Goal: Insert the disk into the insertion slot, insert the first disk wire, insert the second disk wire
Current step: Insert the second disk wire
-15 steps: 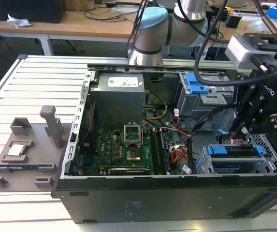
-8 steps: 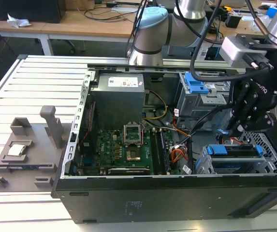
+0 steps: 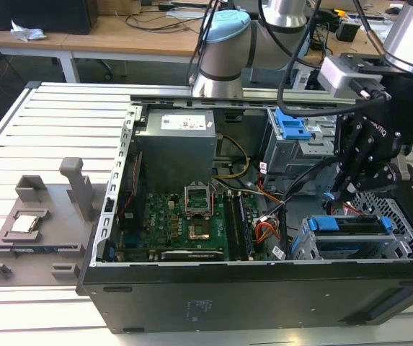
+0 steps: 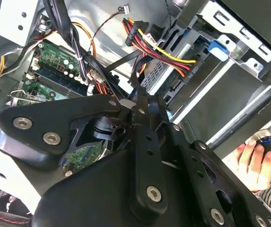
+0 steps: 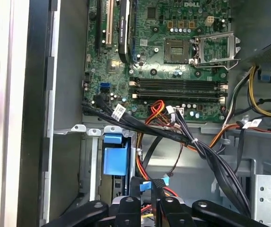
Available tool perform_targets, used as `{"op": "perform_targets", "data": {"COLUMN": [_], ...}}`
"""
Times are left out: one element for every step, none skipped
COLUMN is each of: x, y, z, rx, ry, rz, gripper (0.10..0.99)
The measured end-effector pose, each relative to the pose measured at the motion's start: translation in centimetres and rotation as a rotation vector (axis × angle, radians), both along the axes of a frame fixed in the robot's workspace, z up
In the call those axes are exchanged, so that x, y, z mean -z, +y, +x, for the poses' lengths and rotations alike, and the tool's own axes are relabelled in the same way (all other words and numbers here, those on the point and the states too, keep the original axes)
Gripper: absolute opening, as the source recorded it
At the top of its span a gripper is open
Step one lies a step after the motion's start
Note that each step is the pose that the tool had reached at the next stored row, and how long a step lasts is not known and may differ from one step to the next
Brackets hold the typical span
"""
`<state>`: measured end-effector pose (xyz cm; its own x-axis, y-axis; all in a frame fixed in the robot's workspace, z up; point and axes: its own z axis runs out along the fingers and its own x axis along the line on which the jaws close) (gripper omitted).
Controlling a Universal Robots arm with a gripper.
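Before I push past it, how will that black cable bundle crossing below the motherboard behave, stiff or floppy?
Probably floppy: the black cable bundle hangs in a loose curve across the case. It likely shifts as one mass, since a white tie binds the strands. It may spring back, as one end seems to be anchored by the motherboard.

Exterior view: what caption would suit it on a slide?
Robot arm's tool reaching into an open computer case, just above the blue-framed disk in its cage.
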<state>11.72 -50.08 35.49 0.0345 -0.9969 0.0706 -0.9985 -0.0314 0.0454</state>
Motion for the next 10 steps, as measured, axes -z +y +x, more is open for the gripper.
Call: {"op": "perform_targets", "data": {"x": [0.14, 0.21, 0.28, 0.45, 0.57, 0.63, 0.74, 0.88, 0.93, 0.97], "y": [0.09, 0.14, 0.18, 0.30, 0.38, 0.42, 0.48, 0.51, 0.51, 0.51], "z": [-0.02, -0.04, -0.05, -0.07, -0.08, -0.08, -0.09, -0.09, -0.09, -0.09], "rx": [0.000, -0.001, -0.001, -0.002, -0.003, -0.003, -0.003, -0.004, -0.004, -0.004], "ry": [0.0000, 0.0000, 0.0000, 0.0000, 0.0000, 0.0000, 0.0001, 0.0000, 0.0001, 0.0001], "rz": [-0.007, -0.011, -0.016, -0.028, -0.037, -0.043, -0.056, -0.069, -0.076, -0.083], "gripper": [0.239, 0.239, 0.239, 0.239, 0.239, 0.239, 0.239, 0.239, 0.239, 0.239]}}
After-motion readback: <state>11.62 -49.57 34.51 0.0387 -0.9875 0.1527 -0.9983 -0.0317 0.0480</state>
